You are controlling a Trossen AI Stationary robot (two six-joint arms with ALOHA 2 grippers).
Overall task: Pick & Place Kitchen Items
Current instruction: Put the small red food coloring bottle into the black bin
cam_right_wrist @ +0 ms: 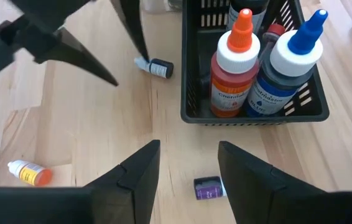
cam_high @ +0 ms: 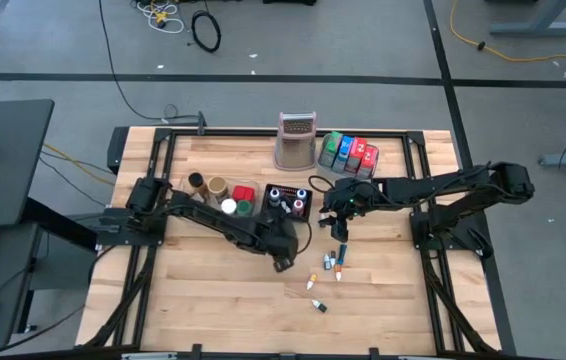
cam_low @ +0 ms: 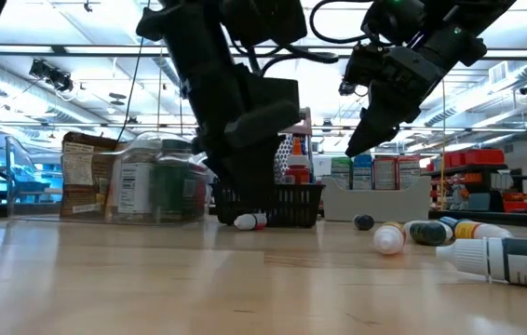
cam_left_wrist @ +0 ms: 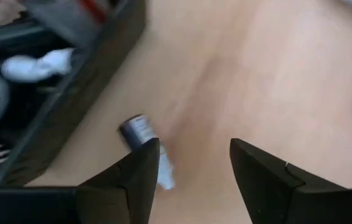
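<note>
My left gripper is open and low over the table, just in front of the black mesh basket. A tiny white-capped dark bottle lies on its side beside one finger, outside the gap. My right gripper hangs open above the table by the basket's right corner, over a lying white-capped purple bottle. In the basket stand an orange-capped bottle and a blue-capped bottle. Several more small bottles lie on the wood nearer the front. My left gripper has one finger standing right next to the dark bottle, which lies flat on the table. That finger hides the spot, so I cannot tell whether it touches the bottle. Nothing is between the fingers.
A clear tub of round jars sits left of the basket. At the back stand a silvery box grater and a grey tray with coloured packets. Bare wood stretches along the table's near edge.
</note>
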